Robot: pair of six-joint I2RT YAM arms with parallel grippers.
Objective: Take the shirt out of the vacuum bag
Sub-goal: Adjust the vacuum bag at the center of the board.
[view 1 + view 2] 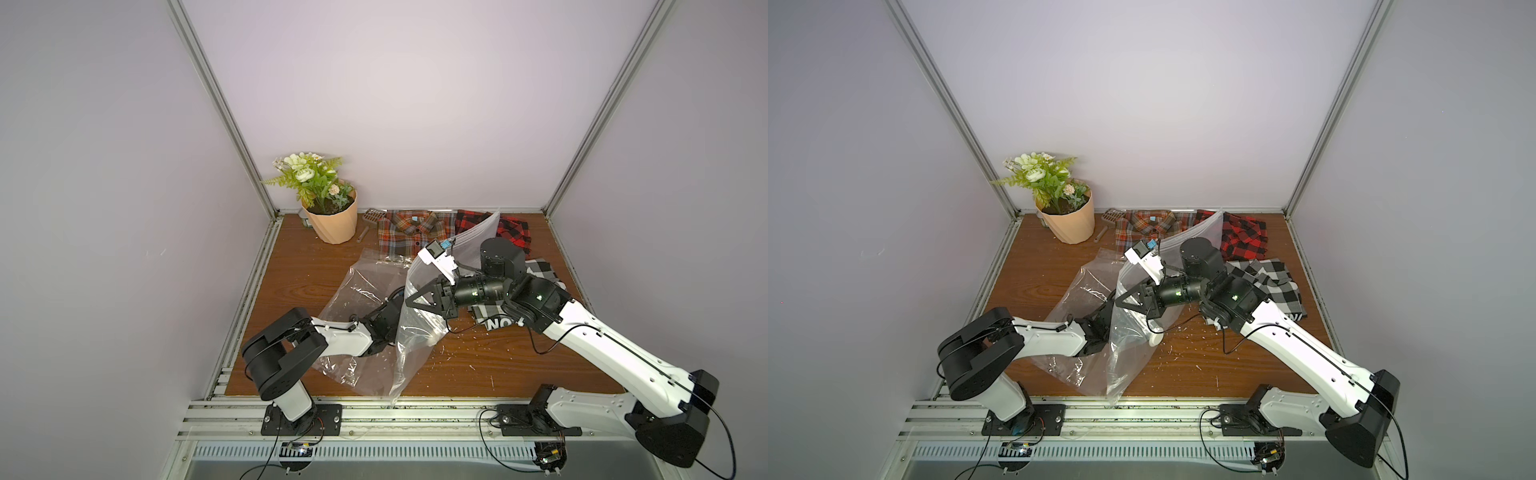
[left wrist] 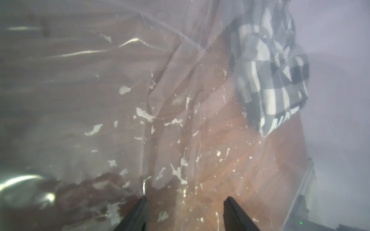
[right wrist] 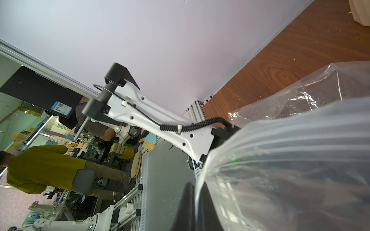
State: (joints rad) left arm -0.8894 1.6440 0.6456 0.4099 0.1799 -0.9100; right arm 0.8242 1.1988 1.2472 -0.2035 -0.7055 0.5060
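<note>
1. Pinching the edge of the vacuum bag (image 1: 409,353) in the right gripper (image 3: 197,192), with jaws together on the thin film. Holding that sheet raised above the table (image 1: 291,282).
2. Reaching the left gripper (image 2: 185,200) in under the raised sheet, with fingers apart and nothing between them. Viewing everything through hazy plastic in the left wrist view.
3. Finding no cloth inside the film in any view. Noting the black-and-white checked shirt (image 1: 1275,286) lying on the table outside the bag, just beside it and partly under the right arm. Judging the shirt to be not yet packed, so putting it into the bag is likely remaining.
4. Risking a slip at the right pinch, since it is gripping smooth film on a narrow edge. Expecting the sheet to drop over the left wrist and blind its camera further.
5. Risking a snag on pulling the left arm back. Open fingertips catching a crease would mean dragging the whole bag along, or tearing it.
6. Risking a false grasp. Closing the left fingers here would mean clamping plastic only.
7. Risking disturbance of the checked shirt, with the right arm passing close above it and possibly sweeping it along.
8. Noting the raised sheet's far corner standing over the red plaid shirt (image 1: 515,232) near the back wall. Swinging the sheet could mean brushing it.
</note>
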